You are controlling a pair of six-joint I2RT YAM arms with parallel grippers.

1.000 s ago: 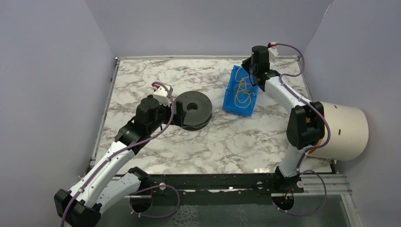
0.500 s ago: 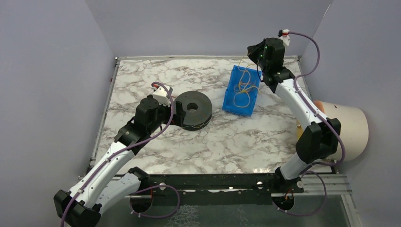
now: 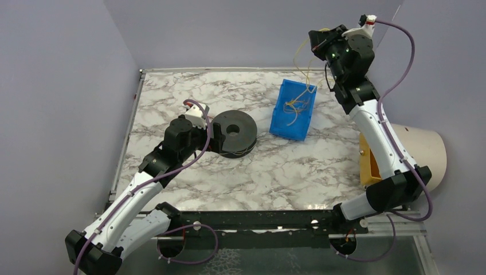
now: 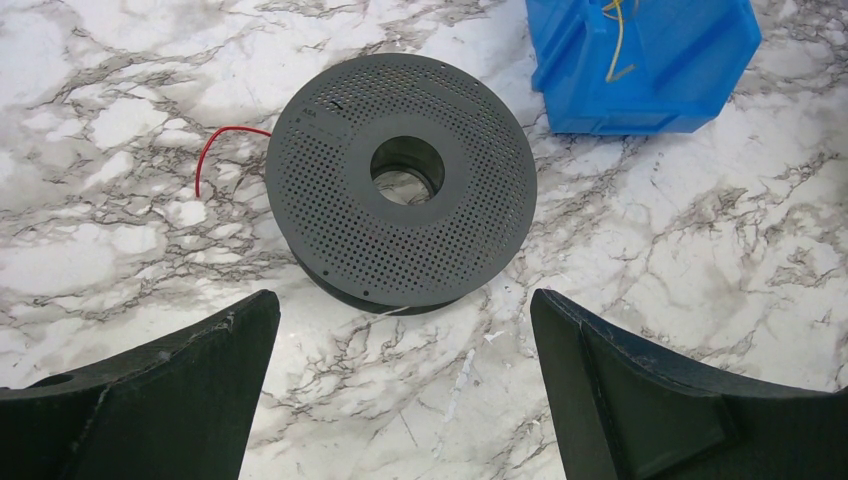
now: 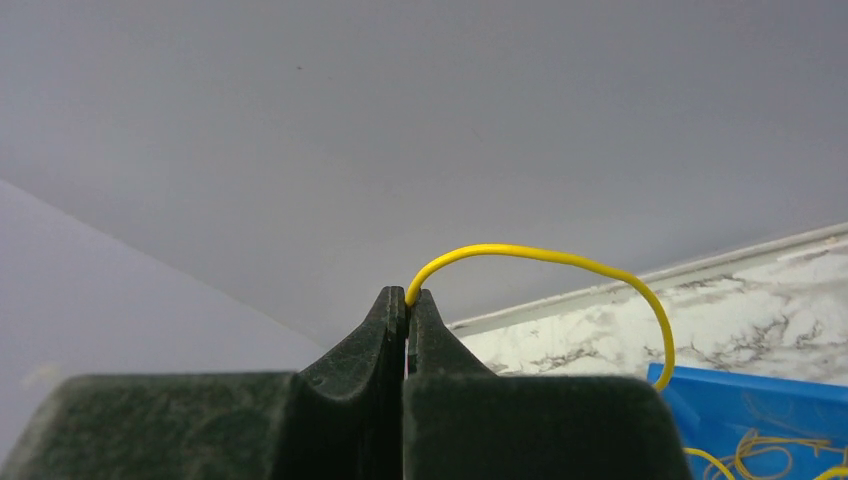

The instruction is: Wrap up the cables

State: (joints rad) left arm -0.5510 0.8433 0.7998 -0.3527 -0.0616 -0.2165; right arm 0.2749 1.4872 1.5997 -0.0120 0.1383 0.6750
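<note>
Thin yellow cables (image 3: 293, 106) lie tangled in a blue bin (image 3: 279, 117) at the back right of the table. My right gripper (image 3: 316, 39) is raised high above the bin's far end, shut on one yellow cable (image 5: 560, 260) that arcs from its tips down toward the bin (image 5: 770, 395). A black perforated spool (image 3: 233, 133) lies flat mid-table, with a red strand (image 4: 215, 150) trailing from its left side. My left gripper (image 4: 405, 330) hovers just left of the spool (image 4: 400, 190), wide open and holding nothing.
A white cylinder (image 3: 424, 154) lies on its side at the right edge beside a yellow-brown object (image 3: 369, 163). Grey walls enclose the table on three sides. The right arm's purple cord loops near the right wall.
My right arm has lifted up and back from above the bin, drawing a yellow cable out with it. The left arm and spool have not moved.
</note>
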